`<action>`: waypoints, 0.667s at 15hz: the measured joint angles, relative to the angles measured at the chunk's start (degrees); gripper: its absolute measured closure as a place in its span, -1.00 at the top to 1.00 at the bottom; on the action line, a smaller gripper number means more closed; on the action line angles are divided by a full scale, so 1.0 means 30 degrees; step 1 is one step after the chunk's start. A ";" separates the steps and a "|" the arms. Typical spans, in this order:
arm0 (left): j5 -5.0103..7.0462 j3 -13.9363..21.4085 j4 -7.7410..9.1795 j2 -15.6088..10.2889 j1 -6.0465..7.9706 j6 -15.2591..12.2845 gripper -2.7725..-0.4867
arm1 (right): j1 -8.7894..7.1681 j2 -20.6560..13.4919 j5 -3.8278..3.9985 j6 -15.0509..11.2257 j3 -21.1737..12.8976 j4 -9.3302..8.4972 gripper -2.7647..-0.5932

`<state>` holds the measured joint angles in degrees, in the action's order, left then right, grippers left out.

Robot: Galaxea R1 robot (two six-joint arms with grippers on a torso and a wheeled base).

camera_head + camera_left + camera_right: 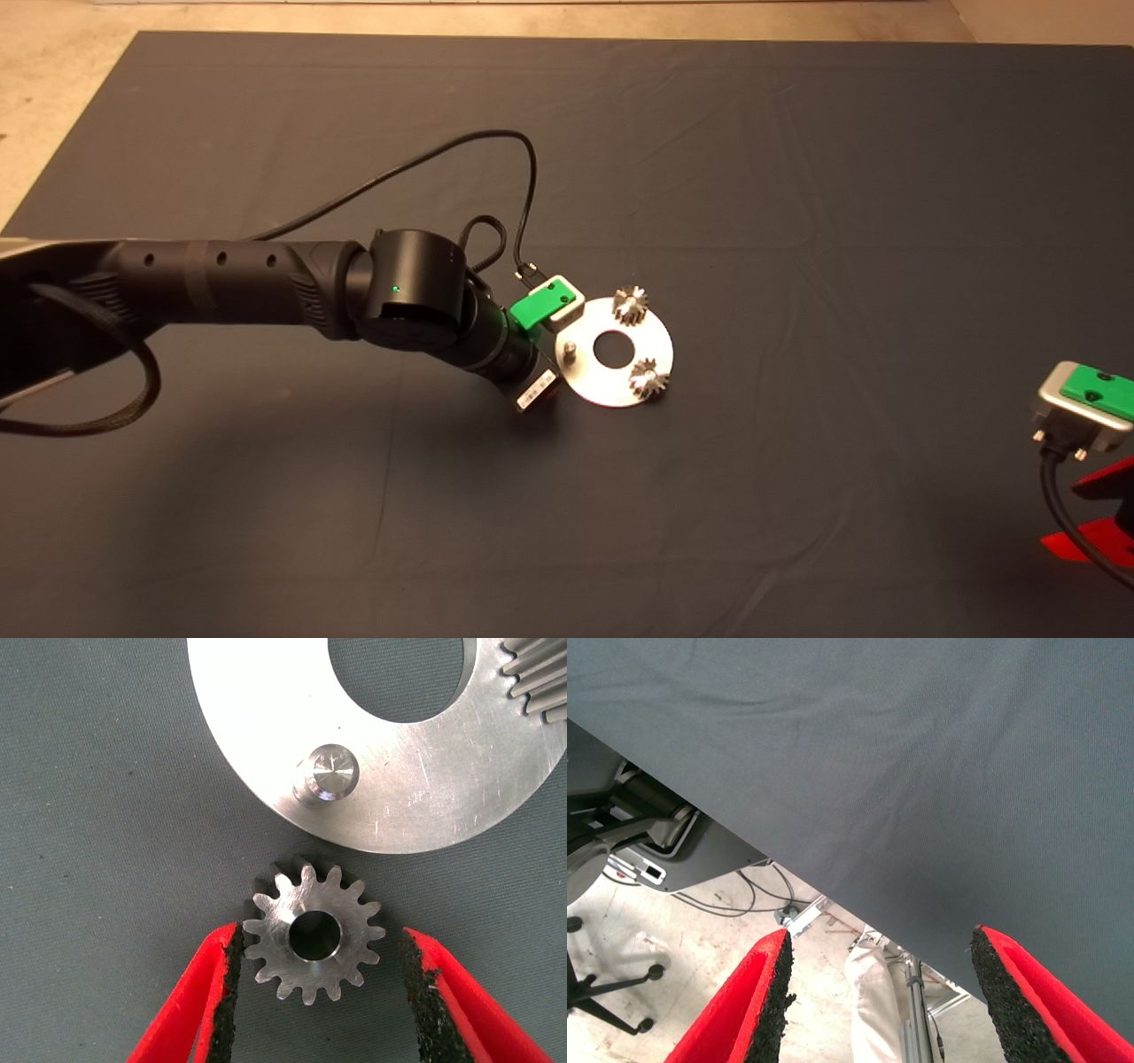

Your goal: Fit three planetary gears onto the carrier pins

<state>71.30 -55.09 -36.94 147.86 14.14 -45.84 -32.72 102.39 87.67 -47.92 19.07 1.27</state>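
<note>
Partly open, left gripper [314,992] straddling loose third gear [314,934] flat on mat [97,815], just beside disc [425,780] near its one bare pin [326,774]. Centre, pinch evenly, lift level, align bore. Right gripper [877,1001] parked open.

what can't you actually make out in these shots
- Head view: the loose gear and the left gripper fingers are hidden under the left arm's wrist; only the left wrist view shows them, open around the gear.
- Left wrist view: the disc is cut off by the edge, so just one bare pin shows.
- Head view: the right gripper is cut off at the edge.
</note>
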 joint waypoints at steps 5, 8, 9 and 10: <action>-0.0503 0.0016 -0.0234 -0.0030 -0.0076 -0.0143 -0.28 | 0.0000 0.0004 0.0000 0.0006 0.0000 0.0006 -0.19; -0.0707 0.0037 -0.0788 -0.0026 -0.0694 -0.0152 -0.16 | 0.0000 0.0000 0.0000 0.0000 0.0000 0.0001 -0.19; -0.0727 0.0038 -0.0817 -0.0022 -0.0848 -0.0152 -0.15 | 0.0000 0.0000 0.0000 0.0000 0.0000 0.0000 -0.19; -0.0744 0.0045 -0.0818 -0.0022 -0.0944 -0.0152 -0.15 | 0.0000 0.0000 0.0000 0.0000 0.0000 0.0000 -0.19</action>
<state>69.07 -54.96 -39.39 147.80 11.31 -46.30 -32.72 102.39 87.67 -47.92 19.07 1.27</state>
